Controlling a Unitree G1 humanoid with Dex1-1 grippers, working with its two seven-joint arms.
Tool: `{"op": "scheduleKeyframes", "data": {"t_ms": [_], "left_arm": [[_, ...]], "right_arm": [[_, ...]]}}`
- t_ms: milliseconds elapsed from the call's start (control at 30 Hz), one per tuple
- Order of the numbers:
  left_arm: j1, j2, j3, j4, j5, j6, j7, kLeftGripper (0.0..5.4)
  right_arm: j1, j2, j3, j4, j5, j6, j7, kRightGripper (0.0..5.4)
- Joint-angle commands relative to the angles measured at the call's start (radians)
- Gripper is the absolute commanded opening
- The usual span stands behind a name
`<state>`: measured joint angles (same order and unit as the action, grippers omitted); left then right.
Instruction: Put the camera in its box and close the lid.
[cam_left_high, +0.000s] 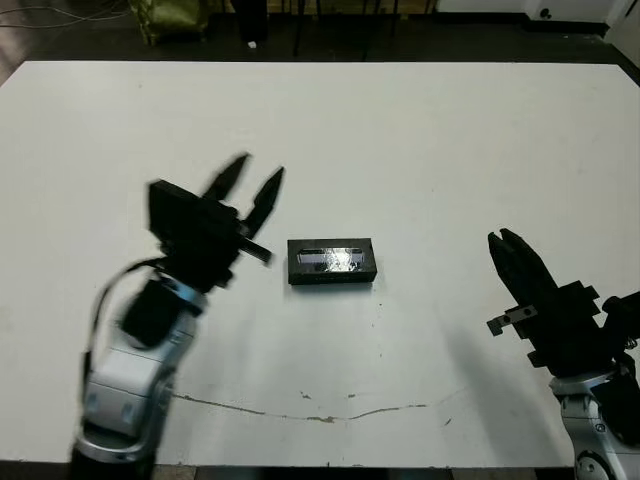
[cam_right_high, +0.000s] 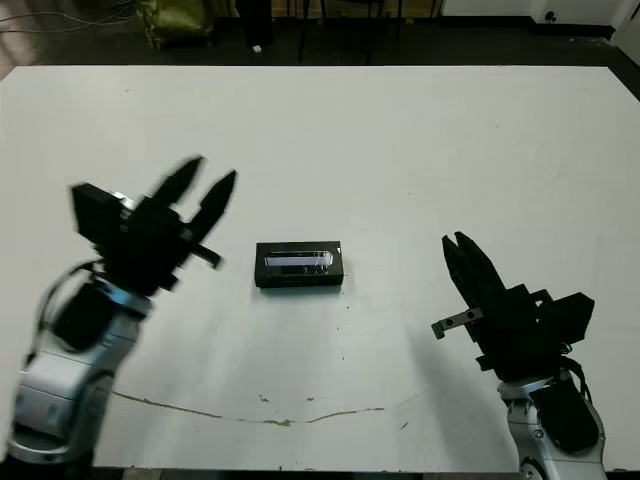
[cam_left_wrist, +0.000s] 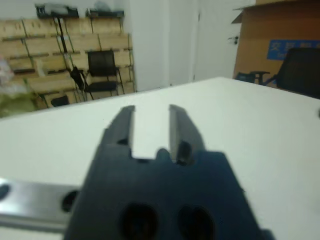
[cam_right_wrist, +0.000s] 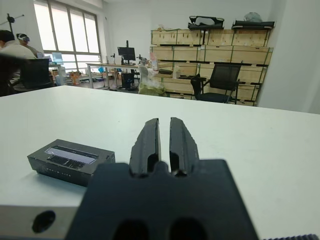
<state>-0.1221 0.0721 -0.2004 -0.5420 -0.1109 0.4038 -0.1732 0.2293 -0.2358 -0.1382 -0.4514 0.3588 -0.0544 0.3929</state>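
Both pincers hang clear of the work, empty. One closed box (cam_left_high: 332, 262) sits mid-tabletop (cam_left_high: 420, 150), its lid (cam_left_high: 331, 256) seated flat with the glossy strip facing up; the camera is not visible, presumably inside. Left pincer (cam_left_high: 250, 187) is raised just beside the box, fingers spread; right pincer (cam_right_high: 461, 250) rests well apart, fingers nearly together. Even so, the task is not finished yet.

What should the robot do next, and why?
Probably reach down to the box with the left gripper, as the task is not finished yet. The lid already sits flat on the box, no camera lies loose on the table, and both end effectors, left and right, are empty and clear of the box.
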Motion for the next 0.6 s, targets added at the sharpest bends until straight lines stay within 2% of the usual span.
{"op": "scheduleKeyframes", "data": {"t_ms": [33, 100, 400, 600], "left_arm": [[-0.004, -0.029, -0.064, 0.049, 0.063, 0.049, 0.053, 0.39], [-0.022, -0.055, -0.083, 0.096, 0.087, 0.055, 0.079, 0.03], [-0.108, -0.154, -0.130, 0.344, 0.213, -0.004, 0.196, 0.03], [-0.122, -0.196, -0.118, 0.485, 0.242, -0.053, 0.250, 0.03]], "right_arm": [[0.006, 0.000, 0.001, 0.014, -0.011, -0.006, -0.003, 0.00], [0.009, 0.001, 0.002, 0.011, -0.013, -0.006, -0.006, 0.00], [0.028, 0.000, 0.000, -0.003, -0.006, -0.005, -0.013, 0.00], [0.035, -0.001, 0.002, -0.010, -0.016, -0.005, -0.018, 0.00]]}}
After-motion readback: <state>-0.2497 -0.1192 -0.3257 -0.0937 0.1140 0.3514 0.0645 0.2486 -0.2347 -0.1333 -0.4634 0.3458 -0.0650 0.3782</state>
